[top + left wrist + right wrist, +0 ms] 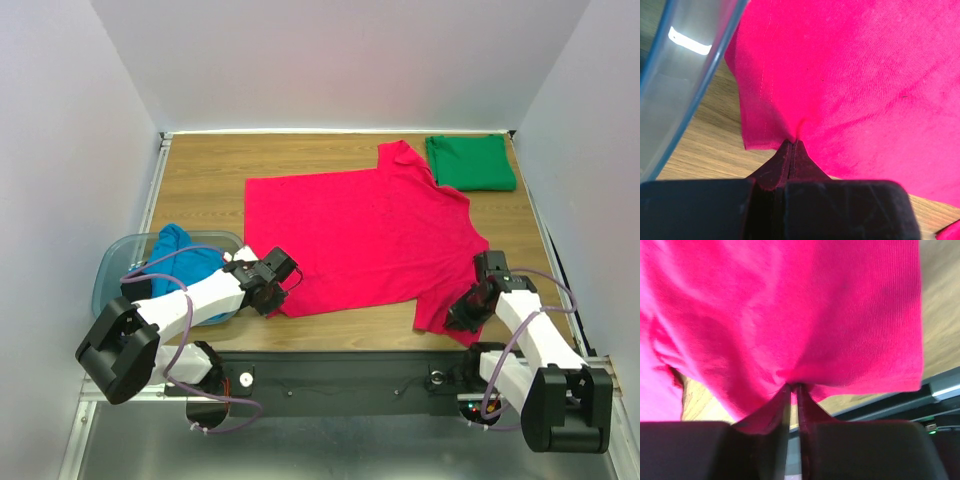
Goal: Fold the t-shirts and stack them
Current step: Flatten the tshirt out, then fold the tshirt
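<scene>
The near edge of the crimson-pink t-shirt point(370, 235) is clamped by both end effectors.
The left end effector point(794, 150) is closed on the near hem corner, just beside the tub point(110, 275) holding the blue t-shirt point(180, 255); the right end effector point(794, 387) is pinched on the near sleeve. The shirt is spread on the tabletop point(200, 180), long axis left to right, its body lying away from both grips, so a fold toward the far edge is judged likely. The pinches are shown only by the wrist views, the folded green t-shirt point(470, 162) only from above.
</scene>
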Tool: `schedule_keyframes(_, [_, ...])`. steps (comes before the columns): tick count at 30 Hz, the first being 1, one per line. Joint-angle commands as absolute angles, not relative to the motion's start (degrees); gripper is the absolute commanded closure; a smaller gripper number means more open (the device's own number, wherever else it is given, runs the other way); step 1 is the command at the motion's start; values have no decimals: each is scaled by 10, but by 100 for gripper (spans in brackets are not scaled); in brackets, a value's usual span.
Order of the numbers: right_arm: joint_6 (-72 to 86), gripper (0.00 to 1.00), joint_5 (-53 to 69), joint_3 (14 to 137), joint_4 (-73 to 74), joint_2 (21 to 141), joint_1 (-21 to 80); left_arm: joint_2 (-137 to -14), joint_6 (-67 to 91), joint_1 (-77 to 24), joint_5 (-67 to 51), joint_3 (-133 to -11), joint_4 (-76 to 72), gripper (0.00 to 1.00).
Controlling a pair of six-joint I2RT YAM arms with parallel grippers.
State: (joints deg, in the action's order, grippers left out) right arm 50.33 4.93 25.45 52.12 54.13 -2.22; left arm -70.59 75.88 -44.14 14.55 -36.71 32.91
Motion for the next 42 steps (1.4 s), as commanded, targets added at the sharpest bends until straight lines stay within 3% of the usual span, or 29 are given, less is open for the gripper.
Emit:
schedule_keyframes(1, [481, 99, 4, 303, 489, 529, -22, -706, 756, -441, 153, -379, 341, 100])
schedule_keyframes(14, [428, 100, -36, 453, 476, 571, -22, -715, 717, -420, 157, -417, 343, 100])
schedule_keyframes(27, [403, 100, -5, 582, 366, 708, -22, -761, 621, -330, 151, -492, 319, 100])
schedule_keyframes(42, [416, 99, 4, 688, 261, 826, -22, -892, 527, -273, 132, -611, 281, 100])
